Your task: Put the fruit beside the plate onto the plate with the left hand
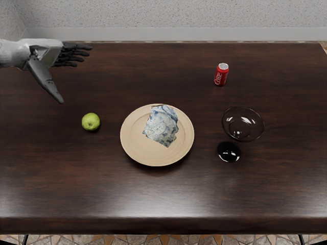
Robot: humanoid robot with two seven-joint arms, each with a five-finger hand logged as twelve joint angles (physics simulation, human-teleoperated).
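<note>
Your left robot hand (53,56) sits upper left in the frame, fingers spread, gripping nothing. On the desk (163,199), the plate (134,148) lies at centre; the green apple (91,121) rests just left of it, not touching. Farther back, upper right, stands a red can (220,74).

A single head view looks down at a slant from over the worktop's (163,204) near long edge, facing the far edge and the wall (179,15) behind it. It stands back enough to take in the worktop from far edge to near edge, with a strip of tiled floor (153,240) below.
</note>
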